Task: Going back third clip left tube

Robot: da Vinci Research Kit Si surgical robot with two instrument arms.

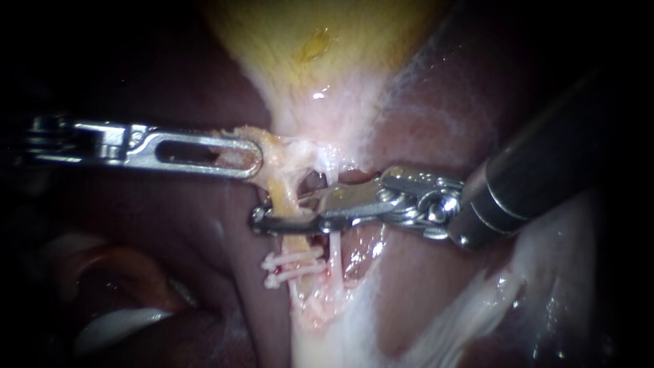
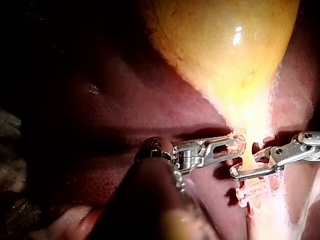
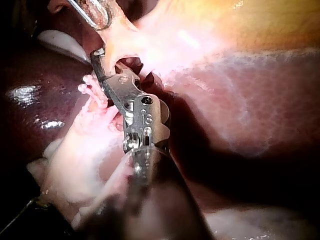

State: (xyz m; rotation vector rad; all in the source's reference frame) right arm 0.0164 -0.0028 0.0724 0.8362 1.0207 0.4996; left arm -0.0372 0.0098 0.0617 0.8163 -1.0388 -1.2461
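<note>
Two white clips (image 1: 294,267) sit side by side across the yellowish left tube (image 1: 298,247), below the gallbladder (image 1: 320,41). My right instrument (image 1: 262,221) reaches in from the right and lies across the left tube just above the clips. Its jaws show a narrow gap, with the tube between them. A thin pale right tube (image 1: 335,249) runs down beside it. My left instrument (image 1: 256,155) comes in from the left, with its slotted jaws shut on the pale tissue (image 1: 283,153) at the gallbladder's neck. The clips (image 2: 255,192) (image 3: 92,90) lie just under the right jaws (image 2: 235,175) (image 3: 97,54).
Dark red liver (image 1: 170,218) surrounds the tubes on both sides. White fatty tissue (image 1: 477,307) runs down the lower right. A pale fold (image 1: 116,324) lies at the lower left. The right instrument's dark shaft (image 1: 545,157) crosses the liver at the right.
</note>
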